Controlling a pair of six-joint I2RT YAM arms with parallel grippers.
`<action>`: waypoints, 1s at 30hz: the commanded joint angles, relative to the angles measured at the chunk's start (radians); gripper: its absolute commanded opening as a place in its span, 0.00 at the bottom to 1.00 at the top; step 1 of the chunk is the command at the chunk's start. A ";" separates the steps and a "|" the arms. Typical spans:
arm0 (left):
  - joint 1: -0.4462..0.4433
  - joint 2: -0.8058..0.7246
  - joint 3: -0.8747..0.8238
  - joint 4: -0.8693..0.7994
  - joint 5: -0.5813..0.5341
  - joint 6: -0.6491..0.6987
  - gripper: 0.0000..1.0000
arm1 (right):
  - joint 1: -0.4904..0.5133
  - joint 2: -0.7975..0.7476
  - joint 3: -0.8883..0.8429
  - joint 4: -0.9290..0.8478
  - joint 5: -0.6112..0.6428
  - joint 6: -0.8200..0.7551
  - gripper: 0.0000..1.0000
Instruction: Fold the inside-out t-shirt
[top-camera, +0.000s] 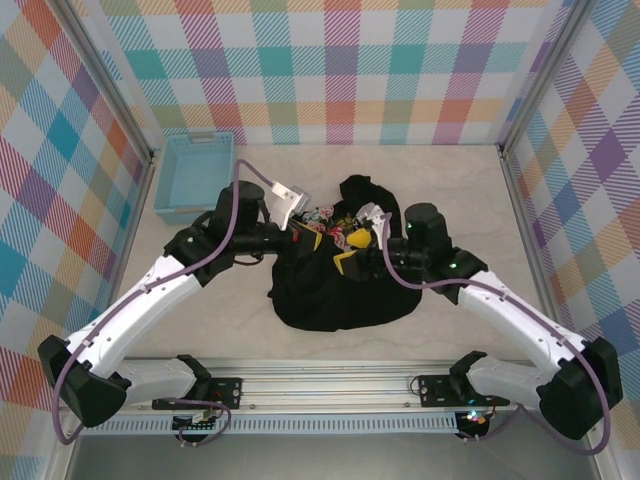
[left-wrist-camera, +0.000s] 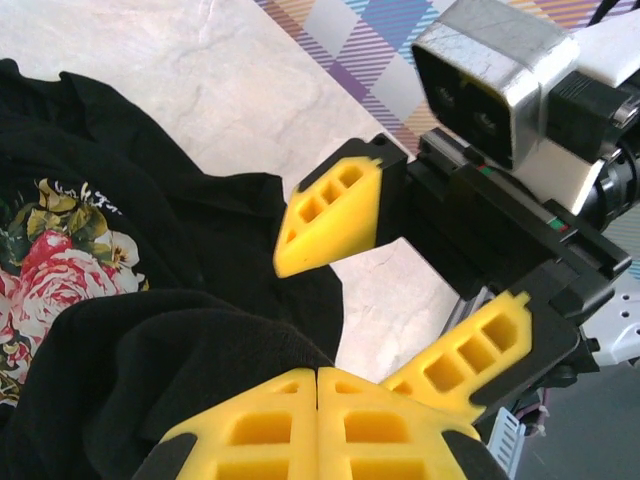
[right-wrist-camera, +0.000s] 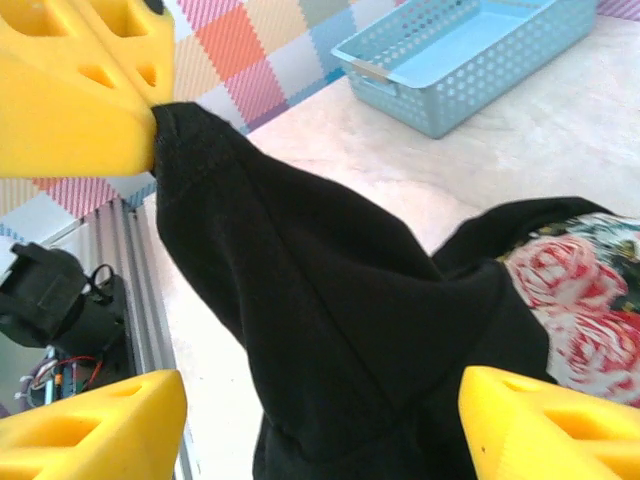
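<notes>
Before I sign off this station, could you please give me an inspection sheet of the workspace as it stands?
Surface: pale marbled table, no spills seen.
Job's things: black t-shirt bunched at the centre, floral print showing, not folded.
Clutter: light blue basket at the far left, empty.
Tools: left tool shut on a fold of the t-shirt; right tool open, cloth between its fingers.
Cables: a purple cable looped along each arm.
Surroundings: checked walls on three sides; metal rail at the near edge.
</notes>
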 joint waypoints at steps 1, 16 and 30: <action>-0.016 0.005 0.050 -0.071 0.019 0.013 0.00 | 0.022 0.061 0.028 0.113 -0.071 -0.018 0.73; 0.001 -0.084 -0.185 0.160 -0.145 -0.047 0.52 | -0.058 -0.040 -0.171 0.183 -0.025 0.080 0.00; -0.038 0.254 -0.222 0.260 -0.165 0.061 0.63 | -0.109 -0.105 -0.301 0.213 -0.022 0.107 0.00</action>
